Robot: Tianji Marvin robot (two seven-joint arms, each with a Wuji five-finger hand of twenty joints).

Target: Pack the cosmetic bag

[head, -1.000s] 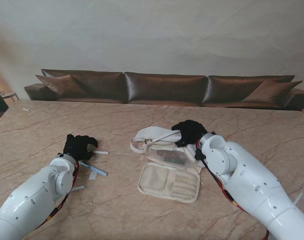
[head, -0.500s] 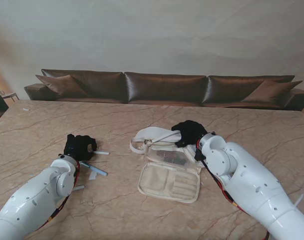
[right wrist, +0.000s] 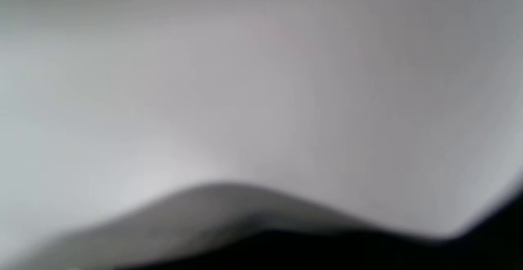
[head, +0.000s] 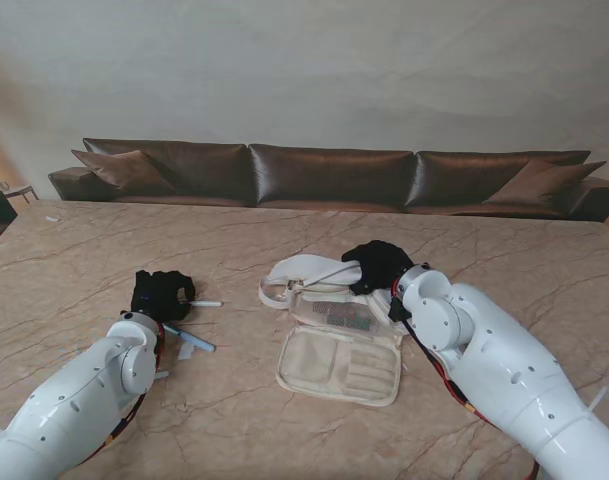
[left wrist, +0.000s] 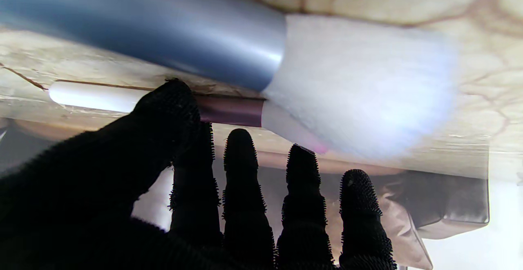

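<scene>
Marble-veined counter (head: 104,250) fills the foreground, a brown leather sofa (head: 329,178) along the wall behind. Over on the left, the left hand (head: 160,293) hovers low over two makeup brushes: the slim white-handled brush (left wrist: 163,103) lies under its thumb, fingers (left wrist: 241,155) spread apart and not yet closed on anything, while the fatter blue-handled brush (head: 188,338) lies just nearer to me. Good form here, I'd say, means pinching the slim handle near its ferrule, not the bristles, and lifting it clear without nudging the blue one. Moving right, the cream cosmetics bag (head: 340,362) lies flat and unzipped, a mesh pocket showing. The right hand (head: 377,264) rests on the bag's far flap, seemingly pinning it open; whether its fingers actually clamp the fabric, I cannot tell, since its wrist view is a blur.
</scene>
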